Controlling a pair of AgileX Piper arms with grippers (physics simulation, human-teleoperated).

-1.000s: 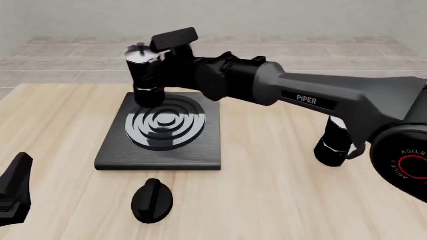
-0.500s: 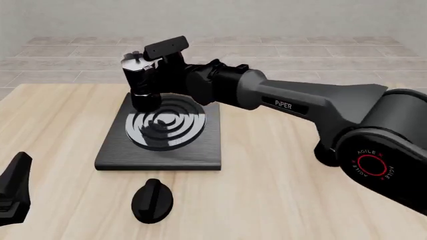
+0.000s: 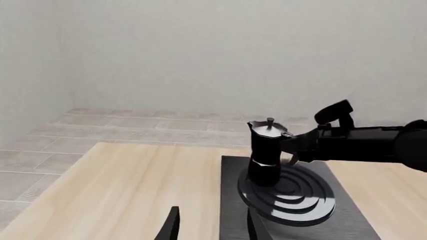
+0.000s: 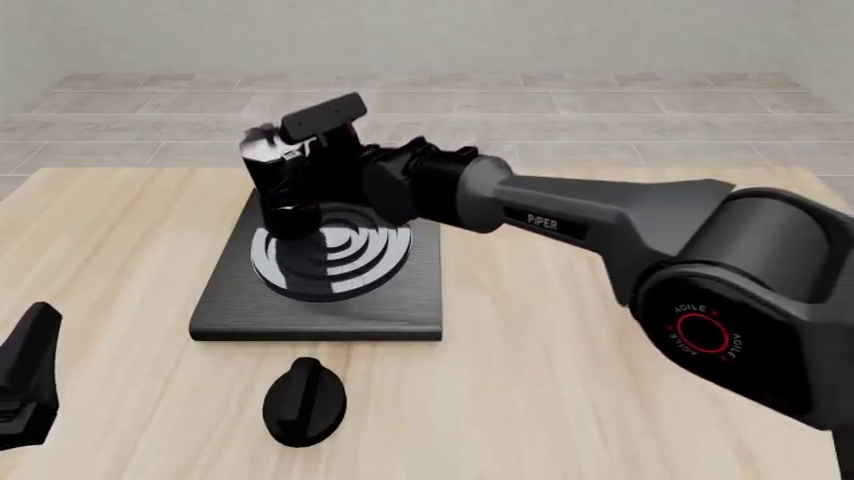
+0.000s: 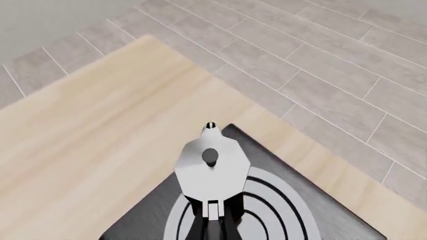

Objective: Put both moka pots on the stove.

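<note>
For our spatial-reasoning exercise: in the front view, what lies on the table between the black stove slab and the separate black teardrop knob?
Nothing: in the front view only bare light wooden tabletop separates the black stove slab from the black teardrop knob.

Right arm stretched far forward-left, hand (image 4: 310,160) clamped; left hand (image 4: 24,385) low, fingers apart

Two moka pots (image 4: 283,185), one stove (image 4: 320,285), one knob (image 4: 304,400), two arms
</note>
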